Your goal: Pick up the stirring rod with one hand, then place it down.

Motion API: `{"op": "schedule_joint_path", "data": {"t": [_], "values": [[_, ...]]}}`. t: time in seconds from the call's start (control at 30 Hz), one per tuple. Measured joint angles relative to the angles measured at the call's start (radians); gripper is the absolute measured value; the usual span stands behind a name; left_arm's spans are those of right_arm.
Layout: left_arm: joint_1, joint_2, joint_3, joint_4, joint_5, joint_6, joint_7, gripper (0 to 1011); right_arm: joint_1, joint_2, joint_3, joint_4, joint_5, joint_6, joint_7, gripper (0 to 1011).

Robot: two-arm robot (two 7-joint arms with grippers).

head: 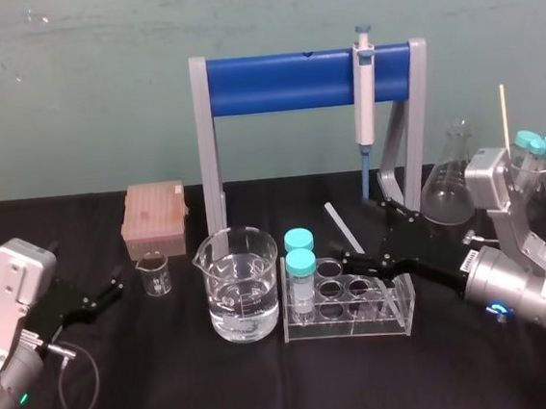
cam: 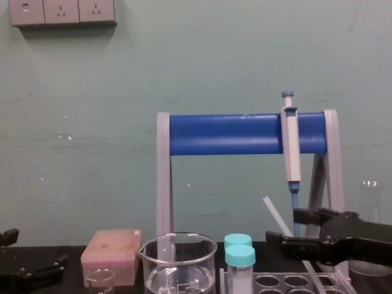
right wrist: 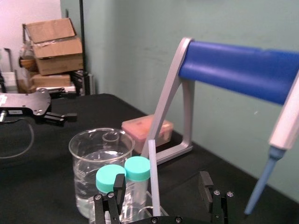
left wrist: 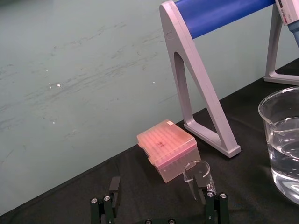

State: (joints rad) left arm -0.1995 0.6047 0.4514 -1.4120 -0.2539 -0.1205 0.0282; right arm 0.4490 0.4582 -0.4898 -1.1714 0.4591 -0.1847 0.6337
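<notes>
The stirring rod (head: 342, 225) is a thin whitish stick that leans tilted out of the clear tube rack (head: 398, 322). In the right wrist view the stirring rod (right wrist: 153, 177) rises between my right gripper's fingers without touching either. My right gripper (head: 366, 236) is open around it, just above the rack's right half. From the chest view the right gripper (cam: 283, 226) reaches in from the right, level with the stirring rod (cam: 275, 215). At the table's left my left gripper (head: 118, 283) rests open beside a small beaker (head: 154, 274).
A large beaker of water (head: 242, 285) stands left of the rack, which holds two teal-capped tubes (head: 300, 250). Behind are the blue stand (head: 280, 81) with a hanging pipette (head: 364, 89), a pink tip box (head: 154, 219), and a glass flask (head: 450, 187) at the right.
</notes>
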Motion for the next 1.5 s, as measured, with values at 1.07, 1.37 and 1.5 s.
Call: {"op": "schedule_joint_path", "data": {"t": [1.07, 1.37, 1.5], "values": [[0.000, 0.000, 0.000, 0.000, 0.000, 0.000, 0.000, 1000, 0.031, -0.029, 0.000, 0.054, 0.006, 0.046, 0.045, 825], [0.000, 0.000, 0.000, 0.000, 0.000, 0.000, 0.000, 1000, 0.031, -0.029, 0.000, 0.054, 0.007, 0.045, 0.045, 539], [0.000, 0.000, 0.000, 0.000, 0.000, 0.000, 0.000, 1000, 0.031, -0.028, 0.000, 0.054, 0.007, 0.045, 0.046, 421]]}}
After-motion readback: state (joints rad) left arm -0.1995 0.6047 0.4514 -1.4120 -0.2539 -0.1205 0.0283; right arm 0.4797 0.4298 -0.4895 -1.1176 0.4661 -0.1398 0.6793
